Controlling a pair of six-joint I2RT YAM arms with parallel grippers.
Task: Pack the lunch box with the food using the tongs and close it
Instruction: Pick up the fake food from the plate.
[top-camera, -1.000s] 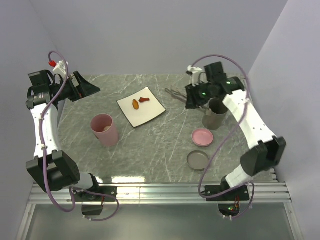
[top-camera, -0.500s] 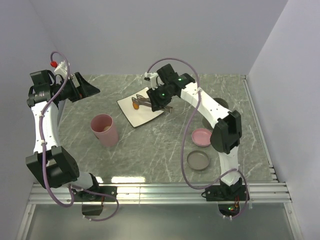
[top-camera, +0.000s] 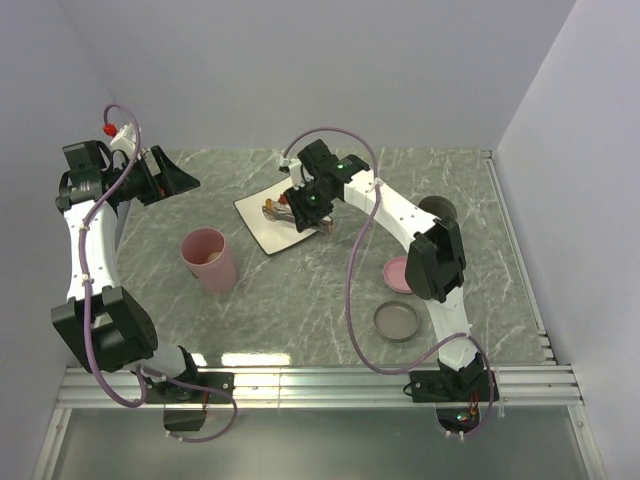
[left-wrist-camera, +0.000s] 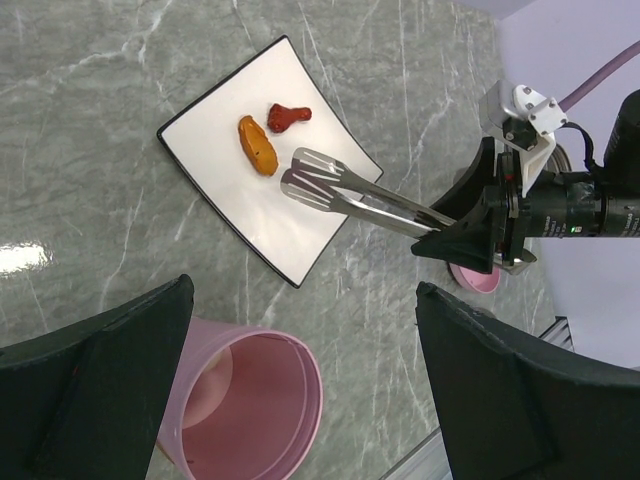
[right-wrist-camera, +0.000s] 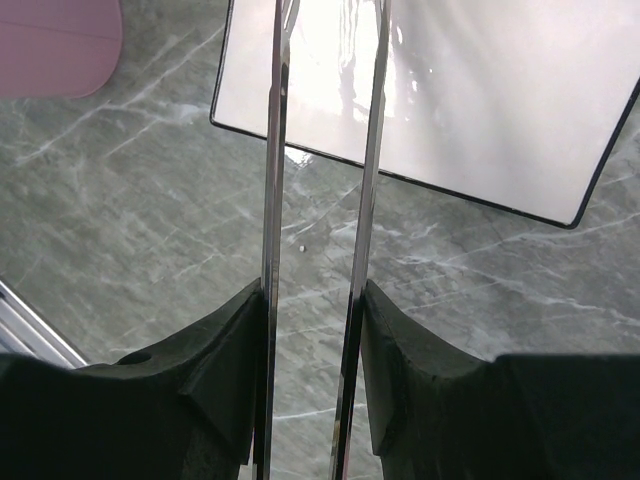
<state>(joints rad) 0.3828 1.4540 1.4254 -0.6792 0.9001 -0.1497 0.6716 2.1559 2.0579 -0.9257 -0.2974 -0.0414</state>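
Observation:
Slim silver tongs (left-wrist-camera: 350, 192) are gripped by their handle end in my right gripper (left-wrist-camera: 470, 228), its fingers (right-wrist-camera: 225, 350) pressed on both arms (right-wrist-camera: 272, 200). The tongs' tips hover over the white square plate (left-wrist-camera: 245, 215), just in front of an orange food piece (left-wrist-camera: 257, 146); a red-brown piece (left-wrist-camera: 287, 117) lies beyond it. The lunch box, a tall pink round container (top-camera: 210, 262), stands near left of the plate (top-camera: 262, 232), with something pale inside. My left gripper (top-camera: 178, 180) hangs open, high at the far left, above the container (left-wrist-camera: 255, 405).
A pink lid (top-camera: 396, 270) and a grey metal lid (top-camera: 396, 321) lie at the right, with a dark metal cup (top-camera: 440, 208) behind the right arm. The right arm spans the table from the near right to the plate.
My right arm has swung left with the tongs, from beside the metal cup to over the plate. The left arm has not moved.

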